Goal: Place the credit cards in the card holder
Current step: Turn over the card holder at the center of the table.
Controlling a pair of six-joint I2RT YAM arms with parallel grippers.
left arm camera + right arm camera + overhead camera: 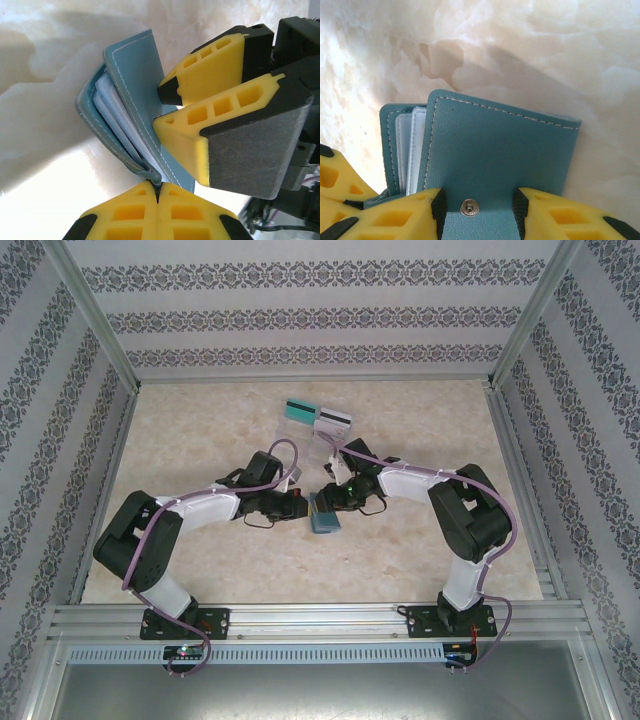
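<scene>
Left jaws are pinched shut on the near edge of the teal card holder [127,100]. Right jaws straddle its clasp tab [469,207]. Two credit cards [300,410] lie well beyond both, on open counter [200,430].

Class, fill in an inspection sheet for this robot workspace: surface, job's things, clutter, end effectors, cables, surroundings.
Surface: pale marbled table.
Job's things: teal card and white card at the far side; card holder held part open, pale pockets showing.
Clutter: faint pale shape by the white card, unidentifiable.
End effectors: left end effector shut on the card holder's edge; right end effector straddles its clasp tab, grip unclear.
Cables: purple cable along each arm.
Surroundings: patterned walls, metal frame.
</scene>
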